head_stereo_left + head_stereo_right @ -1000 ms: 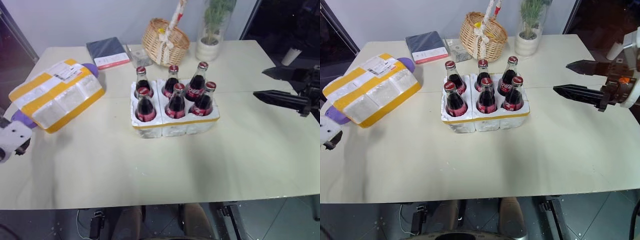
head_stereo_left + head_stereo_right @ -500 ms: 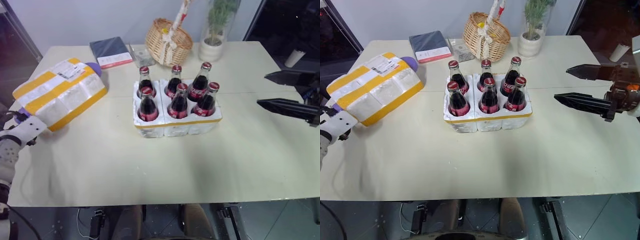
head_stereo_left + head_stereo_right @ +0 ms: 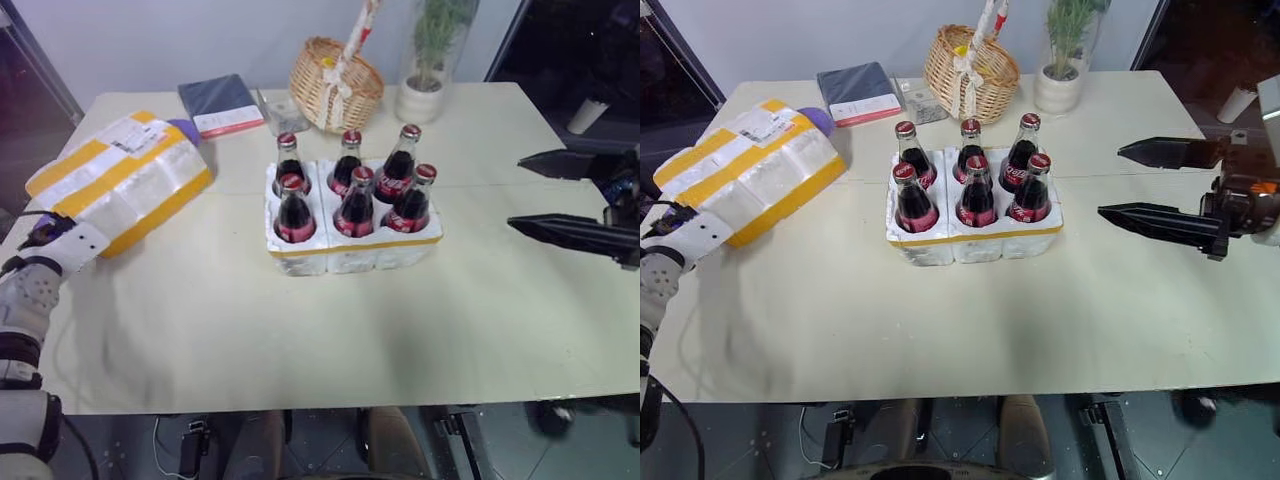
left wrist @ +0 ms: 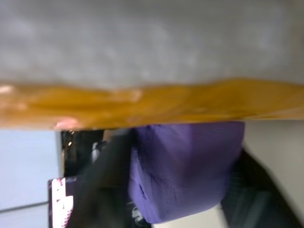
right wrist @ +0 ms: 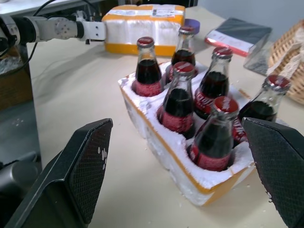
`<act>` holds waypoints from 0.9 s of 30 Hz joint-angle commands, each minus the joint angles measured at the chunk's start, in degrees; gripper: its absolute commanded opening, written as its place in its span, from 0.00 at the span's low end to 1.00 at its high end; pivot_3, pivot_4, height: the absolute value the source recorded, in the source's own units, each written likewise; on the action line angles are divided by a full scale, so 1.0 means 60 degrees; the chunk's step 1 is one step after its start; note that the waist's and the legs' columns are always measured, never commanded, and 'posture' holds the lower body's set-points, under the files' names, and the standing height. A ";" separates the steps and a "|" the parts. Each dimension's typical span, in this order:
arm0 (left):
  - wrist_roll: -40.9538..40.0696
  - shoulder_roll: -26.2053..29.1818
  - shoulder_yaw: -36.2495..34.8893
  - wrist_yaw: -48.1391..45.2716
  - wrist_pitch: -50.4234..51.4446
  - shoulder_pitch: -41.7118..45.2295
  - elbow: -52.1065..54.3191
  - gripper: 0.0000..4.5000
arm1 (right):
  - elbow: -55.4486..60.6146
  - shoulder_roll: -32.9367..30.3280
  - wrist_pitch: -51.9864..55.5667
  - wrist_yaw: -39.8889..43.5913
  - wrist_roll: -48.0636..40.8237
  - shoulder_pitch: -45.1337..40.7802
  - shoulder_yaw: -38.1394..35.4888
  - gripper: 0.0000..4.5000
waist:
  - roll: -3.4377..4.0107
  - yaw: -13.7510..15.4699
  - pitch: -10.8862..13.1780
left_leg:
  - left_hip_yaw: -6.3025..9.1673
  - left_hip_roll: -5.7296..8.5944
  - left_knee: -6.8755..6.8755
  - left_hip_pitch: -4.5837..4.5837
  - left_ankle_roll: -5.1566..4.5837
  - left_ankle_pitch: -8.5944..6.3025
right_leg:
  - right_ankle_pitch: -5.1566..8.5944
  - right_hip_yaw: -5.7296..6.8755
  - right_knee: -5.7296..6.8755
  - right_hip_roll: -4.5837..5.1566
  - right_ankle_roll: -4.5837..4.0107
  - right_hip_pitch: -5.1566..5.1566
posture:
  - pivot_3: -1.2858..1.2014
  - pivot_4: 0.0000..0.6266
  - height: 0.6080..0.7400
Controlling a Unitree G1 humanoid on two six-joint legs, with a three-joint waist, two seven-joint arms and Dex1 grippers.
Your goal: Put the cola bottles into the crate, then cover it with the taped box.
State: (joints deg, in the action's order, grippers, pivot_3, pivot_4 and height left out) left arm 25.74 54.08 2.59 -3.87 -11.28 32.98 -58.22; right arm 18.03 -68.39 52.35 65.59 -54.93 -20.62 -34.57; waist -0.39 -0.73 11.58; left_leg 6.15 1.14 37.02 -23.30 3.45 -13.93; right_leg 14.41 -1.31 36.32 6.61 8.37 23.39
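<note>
All six cola bottles [image 3: 970, 185] are already seated in the crate [image 3: 975, 238] mid-table, so only the cover step is left. The taped box [image 3: 745, 180] is found at the table's far left, lying flat, with a purple handle at each end.

The left gripper [image 3: 662, 222] is pressed up against the box's near corner. In the left wrist view its fingers [image 4: 102, 183] are seen flanking the purple handle at the box's end, but a real grip can't be confirmed. The right gripper [image 3: 1135, 182] is held wide open and empty, off to the right of the crate.

The box is probably light, stiff foam, though the tape looks slick and the foam can dent. It's bulky, so opposite sides should be taken, one per gripper.
</note>
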 commanded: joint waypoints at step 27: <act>-0.3068 0.0939 -0.1103 -0.4708 0.1834 0.1364 0.8819 0.09 | -0.1040 -0.0148 -0.1275 0.0251 0.1153 -0.0256 0.1160 1.00 | -0.0017 -0.0034 0.0004 | 0.0001 0.0003 0.0006 -0.0015 0.0001 0.0001 | 0.0000 0.0000 -0.0001 0.0003 0.0000 0.0006 | 0.52 0.24 1.00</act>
State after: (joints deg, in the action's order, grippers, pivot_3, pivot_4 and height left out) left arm 8.97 59.36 -3.39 -30.29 -2.47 39.68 -9.75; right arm 11.78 -68.55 45.69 67.00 -48.20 -20.88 -27.11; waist -0.49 -0.94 11.61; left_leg 6.16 1.16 37.05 -23.39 3.46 -13.92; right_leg 14.41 -1.31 36.32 6.62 8.37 23.43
